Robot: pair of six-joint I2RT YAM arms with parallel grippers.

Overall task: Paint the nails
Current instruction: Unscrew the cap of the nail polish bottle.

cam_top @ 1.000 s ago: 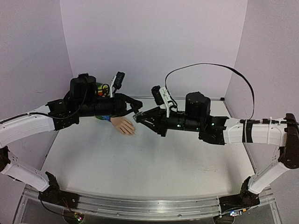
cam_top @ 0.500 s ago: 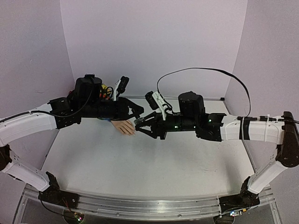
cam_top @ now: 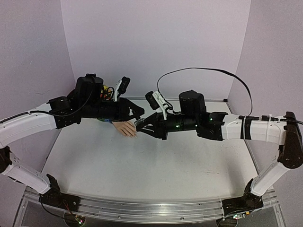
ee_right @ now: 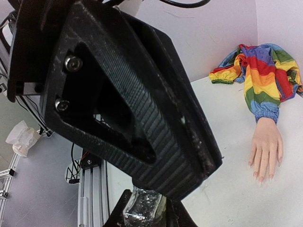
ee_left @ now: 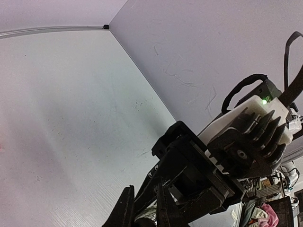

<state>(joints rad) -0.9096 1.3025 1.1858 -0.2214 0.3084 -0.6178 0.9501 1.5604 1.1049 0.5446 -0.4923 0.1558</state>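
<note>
The pale fake hand lies palm down on the white table, its rainbow sleeve bunched towards the back wall. Its tiny nails show at the fingertips in the right wrist view. My right gripper is shut on a small glass bottle of dark glitter polish, just right of the hand's fingertips. My left gripper meets it from the left. Its fingers are closed narrowly around the bottle's dark top, and one broad finger fills the right wrist view.
The table is enclosed by lilac walls at the back and sides. A black cable loops above the right arm. Loose coloured items sit behind the left arm at the back wall.
My right gripper has moved left with the bottle, and my left gripper has edged right. The two now meet by the hand's fingertips. The hand has not moved.
</note>
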